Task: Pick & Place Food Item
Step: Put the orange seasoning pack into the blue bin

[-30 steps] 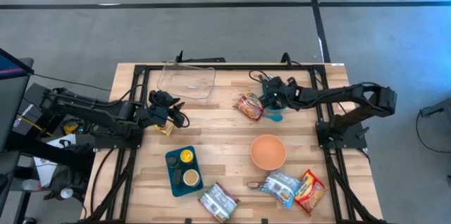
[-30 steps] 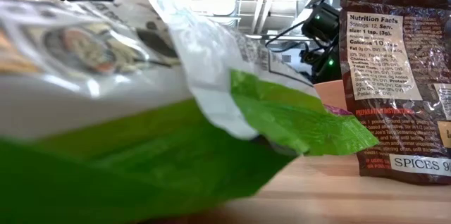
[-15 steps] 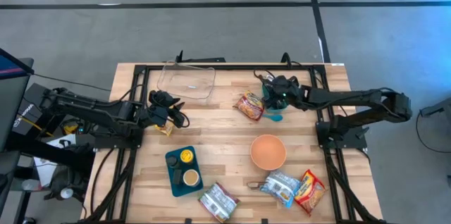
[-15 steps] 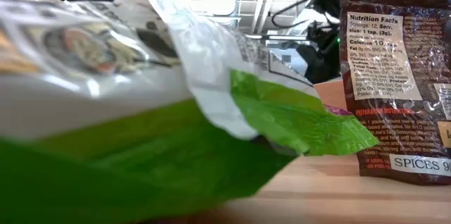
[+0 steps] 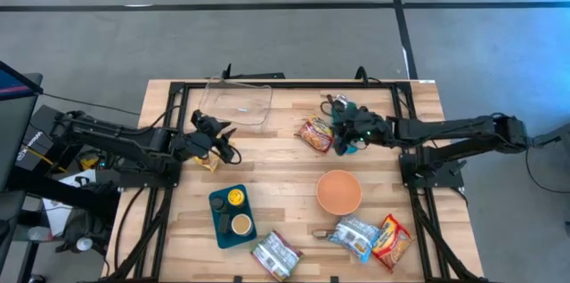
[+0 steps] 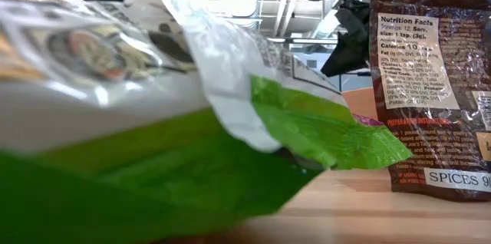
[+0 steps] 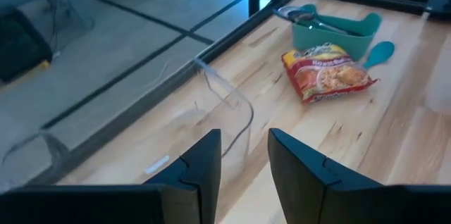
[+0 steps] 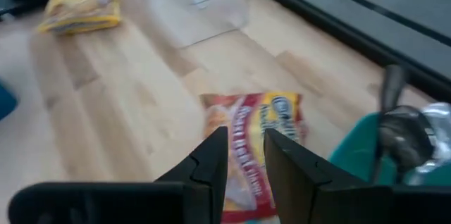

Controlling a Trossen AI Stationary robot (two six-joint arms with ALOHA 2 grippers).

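Red-and-yellow noodle packet (image 5: 315,133) lies flat; glossy, crinkled wrapper.

The clear container (image 5: 236,102) is sitting at the far edge of the table (image 5: 285,185), left of centre. To its right a noodle packet (image 5: 314,133) is lying just beside a caddy (image 5: 346,119) — a spoon (image 5: 348,148) is resting by them. The left gripper (image 5: 218,133) is hovering near the container's front corner; the right gripper (image 5: 339,132) is hanging over the caddy, beside the packet. Nearer the front, a bowl (image 5: 338,191) is sitting right of centre, a tray (image 5: 232,215) with two cups left of it. Three pouches (image 5: 276,254) are lying along the front edge — two of them right of the bowl.
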